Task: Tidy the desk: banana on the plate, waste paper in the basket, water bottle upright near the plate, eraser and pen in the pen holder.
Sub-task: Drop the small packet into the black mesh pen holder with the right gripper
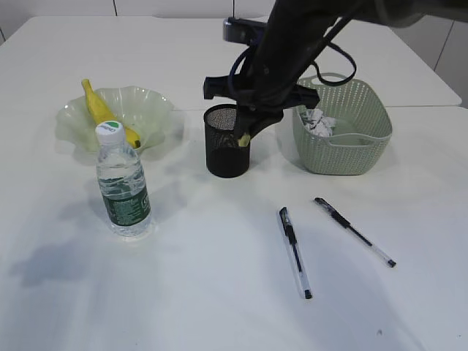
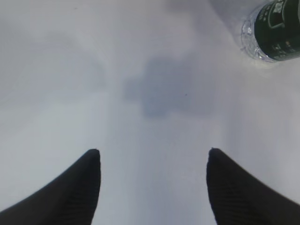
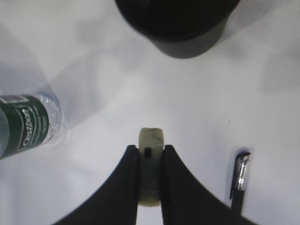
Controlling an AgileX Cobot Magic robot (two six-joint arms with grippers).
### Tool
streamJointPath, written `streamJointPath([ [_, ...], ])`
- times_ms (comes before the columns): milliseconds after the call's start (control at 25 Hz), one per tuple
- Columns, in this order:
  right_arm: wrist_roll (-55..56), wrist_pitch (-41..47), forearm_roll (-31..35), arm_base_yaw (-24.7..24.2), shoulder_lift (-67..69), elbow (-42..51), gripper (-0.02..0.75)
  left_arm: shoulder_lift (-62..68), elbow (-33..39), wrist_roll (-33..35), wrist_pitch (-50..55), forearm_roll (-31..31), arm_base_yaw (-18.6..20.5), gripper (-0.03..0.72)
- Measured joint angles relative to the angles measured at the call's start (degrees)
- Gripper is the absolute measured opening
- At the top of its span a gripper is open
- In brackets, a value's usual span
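Exterior view: looking down at a slant on a white desk (image 1: 219, 292), with the right gripper (image 1: 245, 135) hanging at the near rim of the black mesh pen holder (image 1: 227, 150) and pinching a small pale eraser (image 1: 243, 140) between closed fingers. Right wrist view: showing that eraser (image 3: 151, 140) squeezed between two dark fingertips (image 3: 131, 161), its end sticking out past them, with the holder's dark wall (image 3: 187, 28) ahead. Sitting already in place: banana (image 1: 102, 110) lying on the green glass plate (image 1: 157, 110), crumpled paper (image 1: 318, 121) resting in the green basket (image 1: 344, 150), water bottle (image 1: 123, 183) standing upright just in front of the plate. Lying loose on the desk, well apart from the holder: two pens (image 1: 295, 252), (image 1: 355, 232). Left wrist view: left gripper (image 2: 153, 161) hovering spread wide over bare tabletop, holding nothing. Judging the risks: releasing while sitting at the rim rather than over the opening, and so dropping the eraser outside; or nudging the light holder with the arm and tipping it.
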Motion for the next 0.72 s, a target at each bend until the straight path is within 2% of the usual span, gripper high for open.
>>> streamJointPath([
  [280, -1.6, -5.4, 0.0, -1.9, -0.1, -4.6, 0.071, 0.0, 0.0, 0.0, 0.0, 0.0, 0.0, 0.5],
  [720, -1.7, -16.8, 0.8, -1.9, 1.6, -4.7, 0.071, 0.0, 0.0, 0.0, 0.0, 0.1, 0.0, 0.499],
])
